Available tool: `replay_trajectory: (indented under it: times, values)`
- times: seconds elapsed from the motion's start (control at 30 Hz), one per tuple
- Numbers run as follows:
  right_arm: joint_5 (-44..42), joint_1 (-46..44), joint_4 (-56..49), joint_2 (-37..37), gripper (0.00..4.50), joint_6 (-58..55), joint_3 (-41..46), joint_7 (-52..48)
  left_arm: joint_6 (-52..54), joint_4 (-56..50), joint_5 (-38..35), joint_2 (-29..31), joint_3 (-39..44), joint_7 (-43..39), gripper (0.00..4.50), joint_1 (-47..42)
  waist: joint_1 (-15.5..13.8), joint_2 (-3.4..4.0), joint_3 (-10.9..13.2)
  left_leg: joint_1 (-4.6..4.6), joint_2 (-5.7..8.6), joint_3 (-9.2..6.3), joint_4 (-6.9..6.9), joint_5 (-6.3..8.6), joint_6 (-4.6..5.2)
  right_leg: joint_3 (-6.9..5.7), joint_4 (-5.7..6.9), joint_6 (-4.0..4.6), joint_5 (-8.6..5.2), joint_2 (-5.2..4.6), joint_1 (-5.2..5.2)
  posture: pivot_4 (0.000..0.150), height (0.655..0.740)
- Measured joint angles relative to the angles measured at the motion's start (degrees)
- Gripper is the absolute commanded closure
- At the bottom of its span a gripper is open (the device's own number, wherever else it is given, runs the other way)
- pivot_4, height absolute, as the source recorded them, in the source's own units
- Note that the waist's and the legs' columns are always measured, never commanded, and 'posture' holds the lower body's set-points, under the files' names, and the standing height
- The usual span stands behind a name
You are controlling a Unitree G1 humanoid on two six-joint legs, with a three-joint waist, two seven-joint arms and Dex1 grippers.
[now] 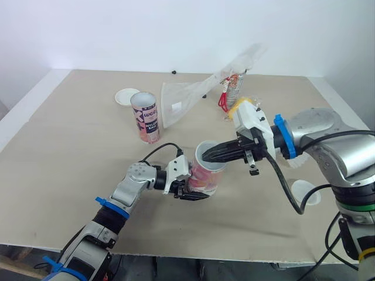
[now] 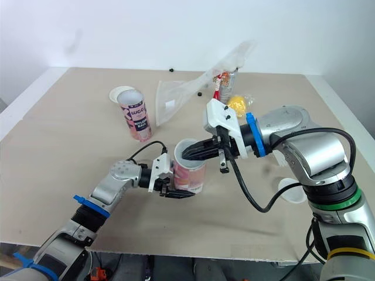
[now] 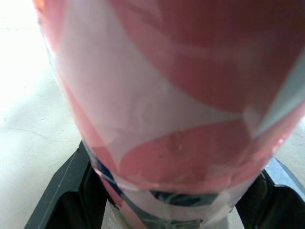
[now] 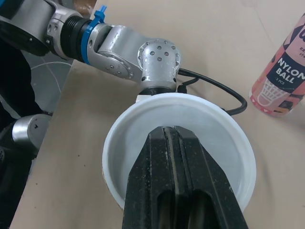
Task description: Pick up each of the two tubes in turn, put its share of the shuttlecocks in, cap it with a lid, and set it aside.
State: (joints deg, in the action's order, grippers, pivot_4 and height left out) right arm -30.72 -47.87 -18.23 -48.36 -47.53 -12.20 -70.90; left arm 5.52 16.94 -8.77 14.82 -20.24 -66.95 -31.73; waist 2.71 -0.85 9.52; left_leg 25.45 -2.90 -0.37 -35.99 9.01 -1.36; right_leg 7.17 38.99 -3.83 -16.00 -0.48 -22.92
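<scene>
while the left end effector (image 1: 192,192) is clamping the tube (image 1: 206,177), the closed right end effector (image 4: 174,132) is pointing into its open top.

A clear bag (image 1: 188,95) lies on the bench's (image 1: 64,140) far side, with a yellow object (image 2: 237,103) and red loops (image 1: 224,103) beside it.

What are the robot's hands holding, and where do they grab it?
The left gripper clamps the pink tube around its lower part. The right gripper, shut, points into the tube's open top and holds nothing that I can see.
</scene>
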Motion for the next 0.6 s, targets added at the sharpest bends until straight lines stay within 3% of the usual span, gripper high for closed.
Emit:
replay_trajectory:
  times: [0.6]
  values:
    - [0.8,-5.1,1.7,0.4,4.43,-7.3,-3.9,0.9,0.0,0.3,-0.2,0.0,0.0,0.4,1.40,0.0,0.0,-0.04,0.0,-0.19,-0.01,0.04,0.05,0.00,-0.01,0.03,-0.04,0.07,0.01,-0.02,-0.12,0.150,0.7400]
